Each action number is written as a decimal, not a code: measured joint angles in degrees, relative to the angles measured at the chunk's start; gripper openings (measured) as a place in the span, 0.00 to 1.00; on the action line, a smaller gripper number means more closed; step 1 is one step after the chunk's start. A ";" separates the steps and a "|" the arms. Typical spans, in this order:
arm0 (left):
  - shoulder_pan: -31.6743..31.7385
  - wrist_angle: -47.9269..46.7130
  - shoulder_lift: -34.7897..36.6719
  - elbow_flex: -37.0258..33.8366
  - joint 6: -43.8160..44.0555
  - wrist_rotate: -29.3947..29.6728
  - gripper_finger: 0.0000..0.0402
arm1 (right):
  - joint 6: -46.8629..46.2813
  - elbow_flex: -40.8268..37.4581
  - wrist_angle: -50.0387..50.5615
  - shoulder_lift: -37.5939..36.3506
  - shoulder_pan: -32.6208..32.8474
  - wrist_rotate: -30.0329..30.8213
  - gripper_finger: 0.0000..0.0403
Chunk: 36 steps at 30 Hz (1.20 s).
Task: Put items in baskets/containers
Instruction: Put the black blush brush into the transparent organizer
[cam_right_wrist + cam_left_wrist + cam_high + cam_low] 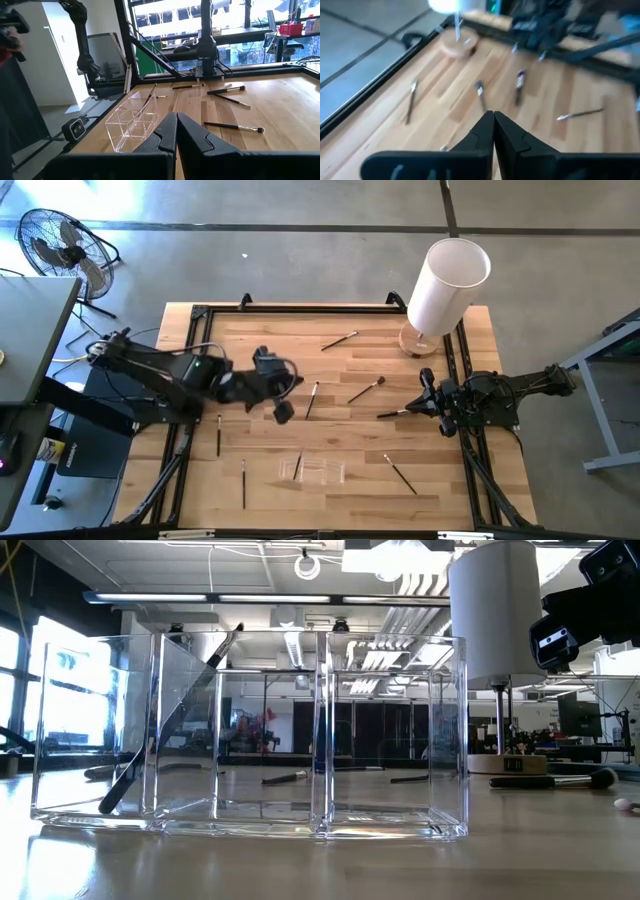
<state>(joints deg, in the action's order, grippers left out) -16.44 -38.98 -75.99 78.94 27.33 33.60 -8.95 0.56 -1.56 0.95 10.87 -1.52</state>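
**Operator:** Report the left gripper.

**Technician:** The left gripper [283,412] is positioned over the middle of the table [260,340], left of centre. In the left wrist view its fingers [482,131] are pressed together with nothing between them. A dark-handled brush [312,399] lies just beside it on the wood.

**Operator:** And the right gripper?

**Technician:** The right gripper [424,402] sits at the table's right edge, also closed and empty (its wrist view shows the two fingers [167,131] meeting). A dark brush [392,414] lies close to its tip, pointing toward the centre.

**Operator:** Locate the container.

**Technician:** The clear holder [320,471] stands near the front edge, centre. The low view shows it divided into compartments, with one dark-handled brush [165,725] leaning diagonally in the left-hand one; the other compartments hold nothing visible.

**Operator:** Remaining brushes?

**Technician:** Loose on the table: one [339,341] near the back edge, one [366,389] right of centre, one [401,474] right of the holder, and two dark ones [219,434] [243,482] at front left. The white cylinder [446,285] on a wooden base occupies the back right corner.
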 joint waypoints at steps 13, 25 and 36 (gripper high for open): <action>9.63 -26.23 -1.21 -1.12 22.23 -17.23 0.00 | 0.01 0.00 0.02 0.00 0.01 0.02 0.01; 11.02 -12.00 6.72 -23.31 16.63 -18.56 0.00 | -1.04 0.14 -5.54 2.77 0.07 15.08 0.00; 20.92 -2.89 25.02 -39.77 7.92 -24.67 0.00 | 1.82 27.47 1.73 39.82 1.96 37.19 0.00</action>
<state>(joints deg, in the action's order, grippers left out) 4.47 -41.86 -50.97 39.16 35.26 8.94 -7.13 28.03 0.16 40.77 12.83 35.67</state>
